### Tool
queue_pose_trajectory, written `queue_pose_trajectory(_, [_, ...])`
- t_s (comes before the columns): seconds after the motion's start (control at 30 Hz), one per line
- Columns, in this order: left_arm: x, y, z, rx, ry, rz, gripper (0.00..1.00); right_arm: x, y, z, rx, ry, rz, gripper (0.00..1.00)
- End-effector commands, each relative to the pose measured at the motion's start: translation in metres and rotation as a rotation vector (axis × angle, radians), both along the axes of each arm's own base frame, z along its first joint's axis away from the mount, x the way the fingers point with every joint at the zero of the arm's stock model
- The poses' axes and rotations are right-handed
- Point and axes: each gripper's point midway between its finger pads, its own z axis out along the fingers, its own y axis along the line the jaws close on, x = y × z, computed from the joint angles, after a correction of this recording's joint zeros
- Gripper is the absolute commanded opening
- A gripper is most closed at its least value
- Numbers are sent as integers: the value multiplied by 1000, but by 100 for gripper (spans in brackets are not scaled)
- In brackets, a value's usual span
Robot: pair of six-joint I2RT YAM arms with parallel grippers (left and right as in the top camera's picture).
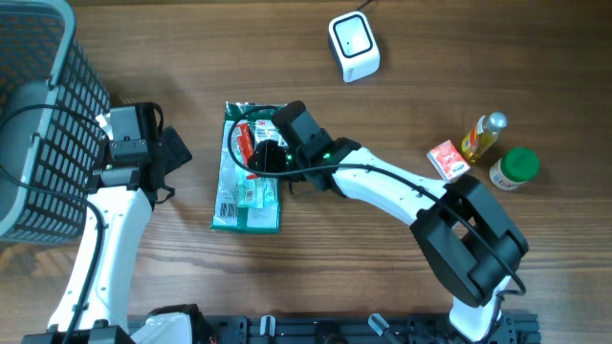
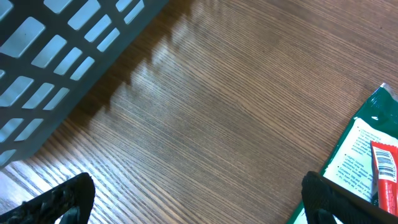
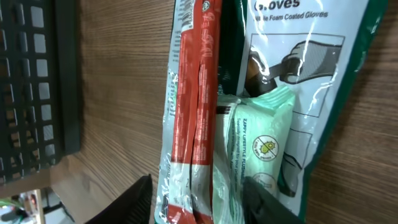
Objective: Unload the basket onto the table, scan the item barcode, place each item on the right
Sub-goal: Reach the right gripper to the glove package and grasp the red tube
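- Wood table (image 1: 316,277) is carrying everything; grey basket (image 1: 38,115) is sitting at the far left.
- Spanning from near right to the middle is the right arm (image 1: 392,191); left arm (image 1: 115,220) is standing beside the basket.
- Lying flat just left of centre is the gloves pack (image 1: 239,215), well apart from the white scanner (image 1: 354,46) at the far side.
- Over that pack the right gripper (image 3: 198,186) is hovering, jaws standing apart; I'm not seeing them clamped on anything.
- Over bare wood the left gripper (image 2: 196,205) is gaping wide, empty, just left of the gloves pack.
- Resting side by side on the gloves pack, touching, are the red strip pack (image 3: 199,93) and the mint wipes pack (image 3: 258,143); the jaws are straddling the red one.
- I'm judging the item to be one of these: both are looking light, soft and crinkly, and the glossy film is likely making them slippery.
- I'm suggesting a pinch across the narrow width mid-length; a flat film pack is likely sagging if taken at one end.
- Showing on the red strip pack in the left wrist view is a white barcode label (image 2: 385,163); any grip should be leaving it uncovered.
- Sitting at the right, uninvolved, are the bottle (image 1: 485,136), red box (image 1: 447,159) and jar (image 1: 514,168).
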Motion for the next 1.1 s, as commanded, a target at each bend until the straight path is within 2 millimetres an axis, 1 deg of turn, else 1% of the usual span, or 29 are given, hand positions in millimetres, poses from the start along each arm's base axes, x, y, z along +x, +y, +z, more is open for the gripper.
queue_pose_trajectory(0.0, [-1, 2, -2, 2, 6, 4, 100, -9, 9, -16, 29, 93, 4, 49])
queue_pose_trajectory(0.03, [-1, 2, -2, 2, 6, 4, 100, -10, 10, -16, 34, 101, 5, 48])
queue_pose_trajectory(0.07, [-1, 2, -2, 2, 6, 4, 100, -10, 11, -18, 36, 107, 9, 45])
queue_pose_trajectory(0.13, [-1, 2, -2, 2, 6, 4, 100, -10, 11, -19, 35, 106, 10, 35])
queue_pose_trajectory(0.2, [-1, 2, -2, 2, 6, 4, 100, -10, 10, -19, 35, 106, 8, 29])
queue_pose_trajectory(0.3, [-1, 2, -2, 2, 6, 4, 100, -10, 10, -19, 35, 106, 9, 27])
queue_pose_trajectory(0.43, [-1, 2, -2, 2, 6, 4, 100, -10, 11, -18, 37, 112, 3, 28])
queue_pose_trajectory(0.5, [-1, 2, -2, 2, 6, 4, 100, -9, 11, -18, 48, 137, -26, 28])
queue_pose_trajectory(0.67, [-1, 2, -2, 2, 6, 4, 100, -9, 15, -14, 71, 137, -21, 29])
queue_pose_trajectory(0.77, [-1, 2, -2, 2, 6, 4, 100, -9, 15, -14, 72, 144, -30, 28])
queue_pose_trajectory(0.8, [-1, 2, -2, 2, 6, 4, 100, -8, 15, -15, 69, 140, -30, 27])
queue_pose_trajectory(0.97, [-1, 2, -2, 2, 6, 4, 100, -6, 13, -16, 53, 115, -27, 9])
queue_pose_trajectory(1.03, [-1, 2, -2, 2, 6, 4, 100, -6, 13, -16, 45, 86, 3, 4])
queue_pose_trajectory(1.07, [-1, 2, -2, 2, 6, 4, 100, -6, 13, -16, 39, 66, 25, 4])
